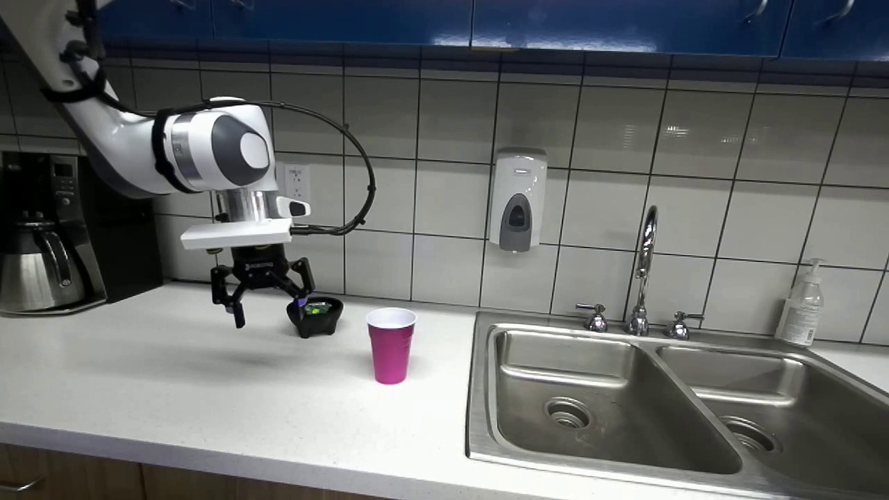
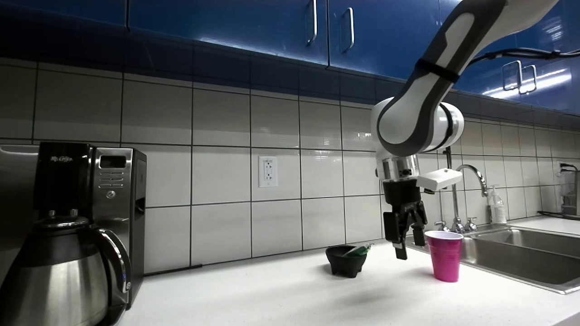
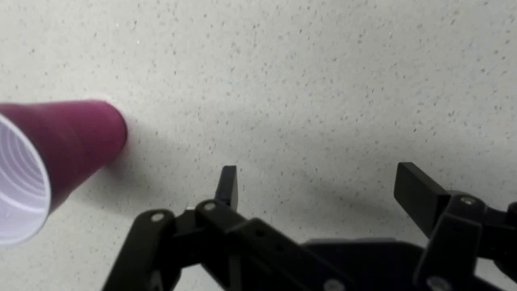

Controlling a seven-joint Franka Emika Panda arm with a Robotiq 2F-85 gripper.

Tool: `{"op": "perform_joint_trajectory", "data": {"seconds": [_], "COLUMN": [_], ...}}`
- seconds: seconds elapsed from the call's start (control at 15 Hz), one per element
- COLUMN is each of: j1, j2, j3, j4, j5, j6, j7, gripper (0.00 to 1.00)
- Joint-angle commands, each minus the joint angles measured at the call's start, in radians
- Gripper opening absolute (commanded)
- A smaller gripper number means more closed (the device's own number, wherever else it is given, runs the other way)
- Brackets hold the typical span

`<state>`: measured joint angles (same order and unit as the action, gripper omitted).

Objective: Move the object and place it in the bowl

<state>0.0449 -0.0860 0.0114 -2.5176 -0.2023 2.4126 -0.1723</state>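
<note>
The small green packet [image 1: 318,307] lies in the low black bowl [image 1: 316,326] on the counter near the tiled wall. In an exterior view the packet [image 2: 357,251] leans in the bowl [image 2: 346,266], one end over the rim. My gripper [image 1: 271,318] hangs above the counter with its fingers wide apart and nothing between them. It also shows in an exterior view [image 2: 410,249], between the bowl and the pink cup in the picture. In the wrist view the open fingers [image 3: 317,182] have only speckled counter beneath. The bowl and packet are out of the wrist view.
A pink cup [image 1: 390,353] stands upright on the counter near the sink; it shows at the left of the wrist view [image 3: 85,133]. A steel double sink [image 1: 483,389] is beyond it. A coffee maker [image 2: 120,181] stands at the opposite end. Blue cabinets [image 1: 333,21] hang above.
</note>
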Motion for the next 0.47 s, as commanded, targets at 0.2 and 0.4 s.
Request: {"op": "perform_joint_trajectory", "data": {"seconds": [0.2,0.4], "j1": [-0.006,-0.006], "j2": [-0.112,-0.17], "j3": [0.009,0.011], "j4": [-0.145,-0.201], "j5": [0.015,0.017], "j6": [0.016,0.018], "j7": [0.061,0.08], "gripper": [1.0,1.0]}}
